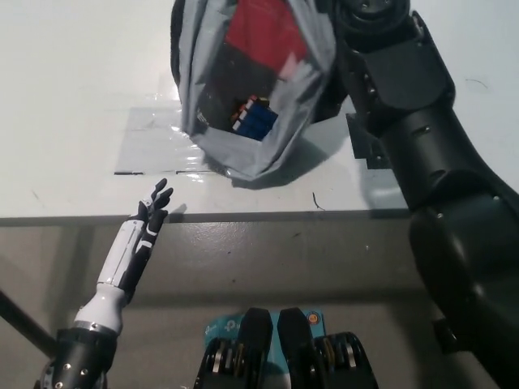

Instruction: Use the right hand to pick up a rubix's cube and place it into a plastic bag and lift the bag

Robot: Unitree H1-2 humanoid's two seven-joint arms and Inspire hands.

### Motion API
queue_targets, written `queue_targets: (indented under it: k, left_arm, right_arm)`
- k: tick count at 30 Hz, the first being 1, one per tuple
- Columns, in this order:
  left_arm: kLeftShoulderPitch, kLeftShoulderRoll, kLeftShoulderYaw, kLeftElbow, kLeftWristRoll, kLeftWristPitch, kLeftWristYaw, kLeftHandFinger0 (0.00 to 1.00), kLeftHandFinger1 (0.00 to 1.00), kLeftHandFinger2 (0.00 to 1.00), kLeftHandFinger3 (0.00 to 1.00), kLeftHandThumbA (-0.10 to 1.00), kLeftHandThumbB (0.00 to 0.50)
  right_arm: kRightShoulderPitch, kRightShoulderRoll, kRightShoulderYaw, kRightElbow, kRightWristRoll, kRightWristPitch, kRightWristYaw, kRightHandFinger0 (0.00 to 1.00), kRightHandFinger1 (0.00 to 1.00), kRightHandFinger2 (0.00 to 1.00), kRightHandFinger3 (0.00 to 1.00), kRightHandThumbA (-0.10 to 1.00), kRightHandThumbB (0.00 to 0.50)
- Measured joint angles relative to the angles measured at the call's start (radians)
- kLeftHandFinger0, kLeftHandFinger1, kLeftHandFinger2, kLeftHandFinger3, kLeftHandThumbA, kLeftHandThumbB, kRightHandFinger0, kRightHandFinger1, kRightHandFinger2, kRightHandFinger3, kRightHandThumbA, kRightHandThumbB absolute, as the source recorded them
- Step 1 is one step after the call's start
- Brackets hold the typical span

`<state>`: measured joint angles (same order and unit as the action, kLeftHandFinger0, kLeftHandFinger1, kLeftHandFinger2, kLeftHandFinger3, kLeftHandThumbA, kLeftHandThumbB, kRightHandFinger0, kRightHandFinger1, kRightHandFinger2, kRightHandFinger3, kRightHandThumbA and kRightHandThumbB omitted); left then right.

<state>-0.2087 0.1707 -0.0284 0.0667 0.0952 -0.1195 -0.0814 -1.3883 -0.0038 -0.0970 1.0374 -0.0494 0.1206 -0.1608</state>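
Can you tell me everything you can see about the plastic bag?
The plastic bag is see-through grey plastic, crinkly and soft. It hangs over the white table, its rounded bottom low above the clear sheet lying there. Inside sits the cube, showing blue, with something red higher up. The black right arm reaches to the bag's top, where the hand itself is out of view. The bag casts a shadow under it.

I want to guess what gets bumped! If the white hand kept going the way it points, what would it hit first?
Probably the edge of the white table. The white left hand points up and slightly right, fingers spread. Past the edge lies the flat clear plastic sheet, then the grey plastic bag. Height is unclear, so it might slide over the top.
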Motion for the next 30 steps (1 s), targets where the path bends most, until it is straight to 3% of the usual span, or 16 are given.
queue_targets:
  k: [1, 2, 3, 5, 6, 7, 8, 9, 10, 11, 13, 15, 16, 17, 22, 30]
  left_arm:
    - [0.000, 0.000, -0.003, -0.003, 0.001, -0.003, -0.001, 1.00, 1.00, 1.00, 1.00, 1.00, 0.226]
    - [0.000, 0.000, -0.005, -0.004, 0.001, -0.005, -0.001, 1.00, 1.00, 1.00, 1.00, 1.00, 0.216]
    - [0.000, 0.000, -0.006, -0.005, 0.002, -0.007, -0.002, 1.00, 1.00, 1.00, 1.00, 1.00, 0.214]
    - [0.000, 0.000, -0.009, -0.006, 0.002, -0.012, -0.003, 1.00, 1.00, 1.00, 1.00, 1.00, 0.209]
    - [0.000, 0.000, -0.010, -0.006, 0.003, -0.014, -0.004, 1.00, 1.00, 1.00, 1.00, 1.00, 0.208]
    - [0.000, 0.000, -0.010, -0.007, 0.003, -0.016, -0.004, 1.00, 1.00, 1.00, 1.00, 1.00, 0.206]
    - [0.000, 0.000, -0.010, -0.008, 0.004, -0.018, -0.004, 1.00, 1.00, 1.00, 1.00, 1.00, 0.198]
    - [0.000, 0.000, -0.010, -0.009, 0.004, -0.018, -0.004, 1.00, 1.00, 1.00, 1.00, 1.00, 0.197]
    - [0.000, 0.000, -0.010, -0.010, 0.004, -0.019, -0.004, 1.00, 1.00, 1.00, 1.00, 1.00, 0.197]
    - [0.000, 0.000, -0.010, -0.012, 0.004, -0.020, -0.004, 1.00, 1.00, 1.00, 1.00, 1.00, 0.191]
    - [0.000, 0.000, -0.010, -0.016, 0.005, -0.022, -0.004, 1.00, 1.00, 1.00, 1.00, 1.00, 0.172]
    - [0.000, 0.000, -0.010, -0.020, 0.005, -0.026, -0.004, 1.00, 1.00, 1.00, 1.00, 1.00, 0.172]
    - [0.000, 0.000, -0.010, -0.020, 0.005, -0.027, -0.004, 1.00, 1.00, 1.00, 1.00, 1.00, 0.170]
    - [0.000, 0.000, -0.010, -0.020, 0.006, -0.029, -0.004, 1.00, 1.00, 1.00, 1.00, 1.00, 0.168]
    - [0.001, 0.000, -0.011, -0.021, 0.010, -0.035, -0.004, 1.00, 1.00, 1.00, 1.00, 1.00, 0.171]
    - [0.013, 0.000, -0.011, -0.022, 0.014, -0.040, -0.004, 1.00, 1.00, 1.00, 1.00, 1.00, 0.169]
  right_arm:
    - [-0.001, -0.008, -0.005, 0.041, 0.002, -0.009, -0.012, 0.00, 0.12, 0.39, 0.52, -0.10, 0.156]
    - [-0.001, -0.013, -0.005, 0.067, 0.002, -0.015, -0.021, 0.00, 0.13, 0.38, 0.49, -0.10, 0.119]
    - [-0.001, -0.017, -0.005, 0.091, 0.002, -0.020, -0.029, 0.10, 0.26, 0.48, 0.50, -0.10, 0.172]
    - [-0.001, -0.028, -0.001, 0.153, -0.001, -0.035, -0.054, 0.16, 0.32, 0.53, 0.53, -0.10, 0.196]
    - [0.000, -0.032, 0.003, 0.174, -0.004, -0.038, -0.068, 0.28, 0.49, 0.72, 0.72, -0.09, 0.213]
    - [0.000, -0.036, 0.009, 0.195, -0.007, -0.041, -0.084, 0.47, 0.65, 0.80, 0.86, 0.00, 0.210]
    - [0.001, -0.043, 0.027, 0.235, -0.017, -0.045, -0.112, 0.62, 0.84, 1.00, 1.00, 0.15, 0.235]
    - [0.002, -0.048, 0.049, 0.259, -0.029, -0.047, -0.131, 0.70, 0.91, 1.00, 1.00, 0.24, 0.243]
    - [0.002, -0.054, 0.083, 0.282, -0.044, -0.046, -0.148, 0.96, 1.00, 1.00, 1.00, 0.41, 0.305]
    - [0.002, -0.063, 0.124, 0.306, -0.064, -0.044, -0.159, 1.00, 1.00, 1.00, 1.00, 0.48, 0.346]
    - [0.002, -0.075, 0.169, 0.328, -0.085, -0.039, -0.167, 1.00, 1.00, 1.00, 1.00, 0.57, 0.432]
    - [0.002, -0.095, 0.232, 0.341, -0.119, -0.031, -0.175, 1.00, 1.00, 1.00, 1.00, 0.58, 0.446]
    - [0.002, -0.097, 0.238, 0.341, -0.123, -0.031, -0.176, 1.00, 1.00, 1.00, 1.00, 0.68, 0.475]
    - [0.002, -0.108, 0.260, 0.342, -0.134, -0.031, -0.178, 1.00, 1.00, 1.00, 1.00, 0.70, 0.488]
    - [-0.003, -0.149, 0.314, 0.337, -0.167, -0.031, -0.174, 1.00, 1.00, 1.00, 1.00, 0.74, 0.500]
    - [-0.055, -0.229, 0.343, 0.147, -0.189, -0.005, -0.053, 1.00, 1.00, 1.00, 1.00, 0.84, 0.500]
